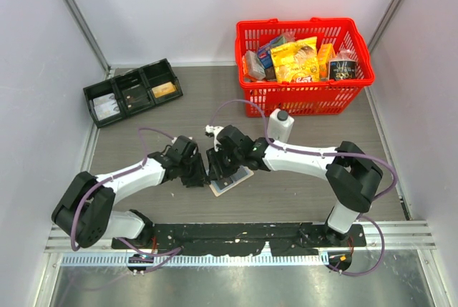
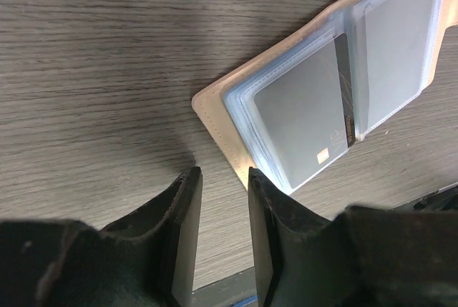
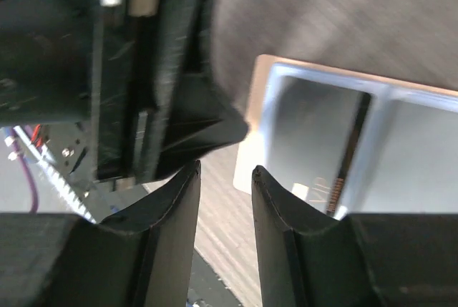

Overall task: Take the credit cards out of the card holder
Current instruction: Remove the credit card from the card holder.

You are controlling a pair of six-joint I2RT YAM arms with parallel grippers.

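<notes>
Both left tool point(image 2: 223, 182) and right tool point(image 3: 225, 178) hung narrowly parted, empty, beside the thin, floppy card holder point(image 2: 390, 42), its slick card point(image 2: 304, 117) likely needing an edge pinch.

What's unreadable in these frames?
1. Top external: card holder mostly hidden under left claw and right claw; card count unclear.
2. Left wrist: holder's far end cut off by frame edge; card print too small.
3. Right wrist: blurred; card lettering unreadable.
</notes>
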